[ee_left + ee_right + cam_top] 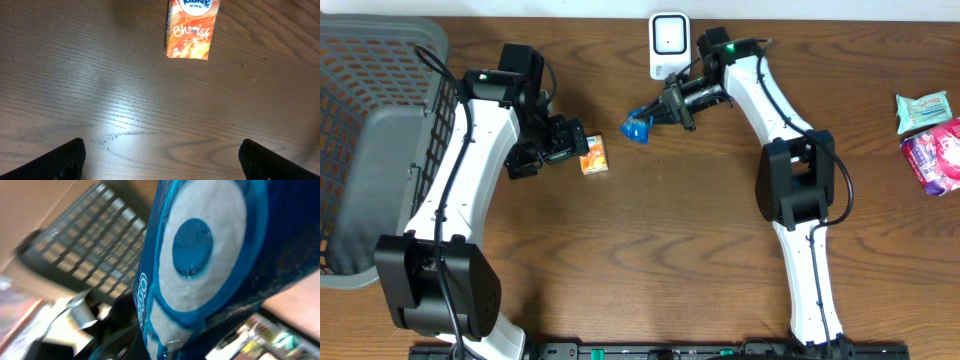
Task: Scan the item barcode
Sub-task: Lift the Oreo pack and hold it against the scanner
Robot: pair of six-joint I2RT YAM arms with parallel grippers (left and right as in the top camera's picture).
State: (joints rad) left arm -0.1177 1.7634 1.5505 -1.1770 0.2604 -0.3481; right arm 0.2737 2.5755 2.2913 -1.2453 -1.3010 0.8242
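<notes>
My right tool (658, 112) is clamped on the blue foil snack packet (637, 127), near the white box-shaped scanner (667, 42), off its window; left tool (560, 140) spread wide, empty. Risk I see: edge grip, packet twists, barcode faces away.

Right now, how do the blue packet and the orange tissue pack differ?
The blue packet is clamped in the right gripper; the orange tissue pack lies free on the table. The blue packet is nearer the white scanner than the orange tissue pack. Both are small packs.
</notes>
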